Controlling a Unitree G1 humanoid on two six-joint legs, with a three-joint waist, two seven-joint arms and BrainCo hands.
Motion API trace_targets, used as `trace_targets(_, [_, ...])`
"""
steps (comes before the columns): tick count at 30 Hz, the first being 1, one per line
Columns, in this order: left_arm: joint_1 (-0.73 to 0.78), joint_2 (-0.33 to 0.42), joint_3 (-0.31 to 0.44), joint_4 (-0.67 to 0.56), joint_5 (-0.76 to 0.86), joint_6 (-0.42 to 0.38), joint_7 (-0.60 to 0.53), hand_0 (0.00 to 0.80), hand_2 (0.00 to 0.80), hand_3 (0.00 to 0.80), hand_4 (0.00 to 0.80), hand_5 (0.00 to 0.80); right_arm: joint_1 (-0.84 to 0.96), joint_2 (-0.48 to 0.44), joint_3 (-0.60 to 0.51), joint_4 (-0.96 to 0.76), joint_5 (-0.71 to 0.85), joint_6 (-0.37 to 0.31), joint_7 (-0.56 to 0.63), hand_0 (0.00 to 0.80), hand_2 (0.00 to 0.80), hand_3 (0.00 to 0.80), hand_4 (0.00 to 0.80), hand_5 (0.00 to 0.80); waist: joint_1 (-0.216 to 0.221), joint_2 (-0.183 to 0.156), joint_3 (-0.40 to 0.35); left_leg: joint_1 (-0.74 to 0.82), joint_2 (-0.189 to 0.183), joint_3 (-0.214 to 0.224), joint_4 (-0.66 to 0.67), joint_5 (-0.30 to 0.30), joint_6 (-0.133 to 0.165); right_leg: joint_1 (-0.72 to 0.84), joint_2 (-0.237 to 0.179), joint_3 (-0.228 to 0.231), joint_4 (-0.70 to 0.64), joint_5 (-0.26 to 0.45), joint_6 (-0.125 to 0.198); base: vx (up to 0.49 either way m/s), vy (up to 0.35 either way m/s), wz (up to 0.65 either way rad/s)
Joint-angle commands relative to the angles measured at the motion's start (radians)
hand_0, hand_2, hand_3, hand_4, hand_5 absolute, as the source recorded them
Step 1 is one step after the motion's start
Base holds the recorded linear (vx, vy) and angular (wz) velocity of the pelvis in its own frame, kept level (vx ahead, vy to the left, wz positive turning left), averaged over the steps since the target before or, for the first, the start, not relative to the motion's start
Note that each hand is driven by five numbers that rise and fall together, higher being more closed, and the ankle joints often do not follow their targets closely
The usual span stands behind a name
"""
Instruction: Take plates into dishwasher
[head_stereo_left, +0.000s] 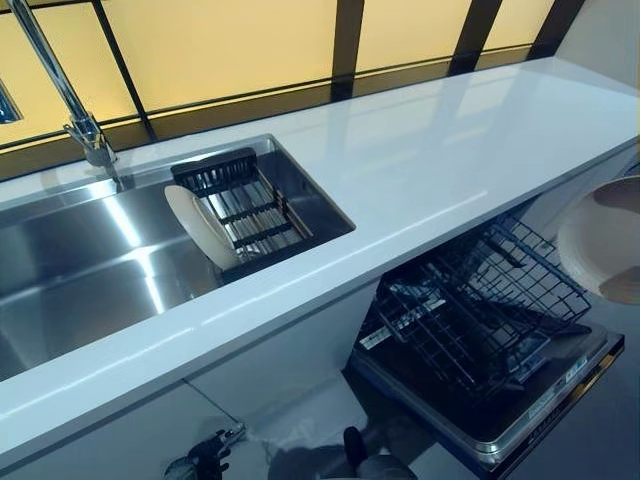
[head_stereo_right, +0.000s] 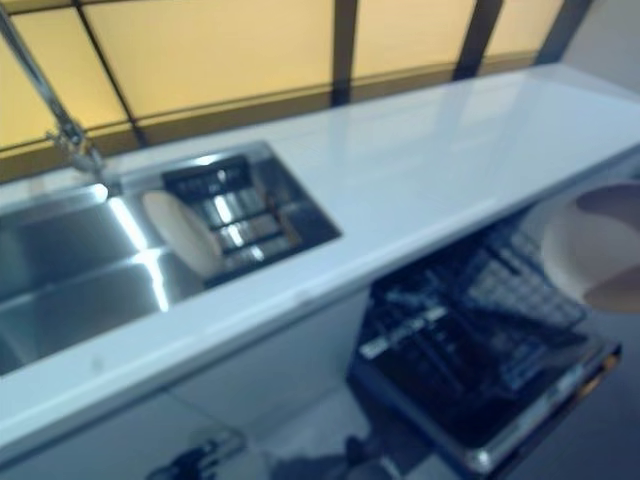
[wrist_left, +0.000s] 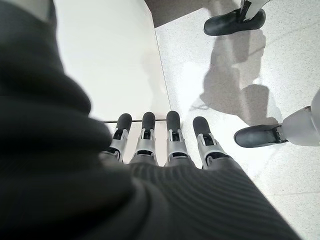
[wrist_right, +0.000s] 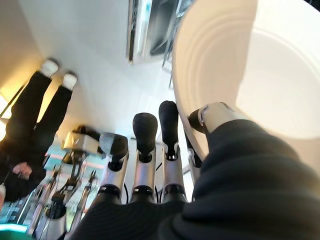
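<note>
A white plate (wrist_right: 280, 65) is in my right hand (wrist_right: 216, 118), the thumb pressed on its face and the fingers (wrist_right: 146, 131) behind its rim. In the eye views that plate (head_stereo_left: 598, 236) hangs at the right edge, above and right of the open dishwasher's dark wire rack (head_stereo_left: 480, 300). The rack looks empty. A second white plate (head_stereo_left: 200, 228) leans on edge against a dark drying rack (head_stereo_left: 245, 205) inside the steel sink (head_stereo_left: 80, 270). My left hand (wrist_left: 145, 140) hangs low by the white cabinet front, fingers straight and holding nothing; it also shows at the bottom (head_stereo_left: 205, 457).
The white counter (head_stereo_left: 450, 150) runs from the sink to the right. A tall faucet (head_stereo_left: 75, 110) stands behind the sink. The dishwasher door (head_stereo_left: 520, 405) lies folded down under its rack. A person in dark clothes (wrist_right: 40, 107) stands further off in the right wrist view.
</note>
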Motion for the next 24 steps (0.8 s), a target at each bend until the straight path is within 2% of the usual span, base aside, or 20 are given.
trace_targets(1, [-0.049, 0.048, -0.017, 0.023, 0.015, -0.007, 0.005, 0.0, 0.0, 0.0, 0.0, 0.0, -0.178, 0.048, 0.083, 0.042, -0.051, 0.074, 0.017, 0.8, 0.8, 0.8, 0.8, 0.8, 0.0, -0.06, 0.022, 0.031, 0.034, -0.027, -0.001, -0.009, 0.031, 0.032, -0.061, -0.01, 0.009, -0.008, 0.077, 0.0, 0.0, 0.0])
trace_targets(9, [-0.053, 0.041, -0.016, 0.028, 0.023, -0.006, -0.002, 0.0, 0.0, 0.0, 0.0, 0.0, -0.209, 0.123, 0.127, 0.045, -0.135, 0.111, 0.038, 0.8, 0.8, 0.8, 0.8, 0.8, 0.013, -0.048, 0.025, 0.031, 0.032, -0.047, -0.001, -0.01, 0.027, 0.034, -0.069, -0.02, 0.005, -0.008, 0.076, 0.0, 0.0, 0.0])
trace_targets(19, [-0.071, 0.025, -0.014, 0.032, 0.018, -0.009, 0.0, 0.0, 0.0, 0.0, 0.0, 0.0, -0.097, 0.263, 0.072, -0.064, -0.307, 0.197, 0.052, 0.8, 0.8, 0.8, 0.8, 0.8, 0.017, -0.035, 0.035, 0.028, 0.026, -0.066, -0.001, -0.013, 0.029, 0.034, -0.074, -0.017, 0.003, -0.009, 0.074, 0.0, 0.0, 0.0])
trace_targets(24, [-0.078, 0.019, -0.02, 0.034, 0.02, -0.013, 0.003, 0.0, 0.0, 0.0, 0.0, 0.0, -0.037, 0.333, 0.054, -0.067, -0.426, 0.216, 0.018, 0.8, 0.8, 0.8, 0.8, 0.8, 0.025, -0.031, 0.041, 0.028, 0.027, -0.074, -0.001, -0.016, 0.031, 0.036, -0.077, -0.016, 0.003, -0.012, 0.074, 0.0, 0.0, 0.0])
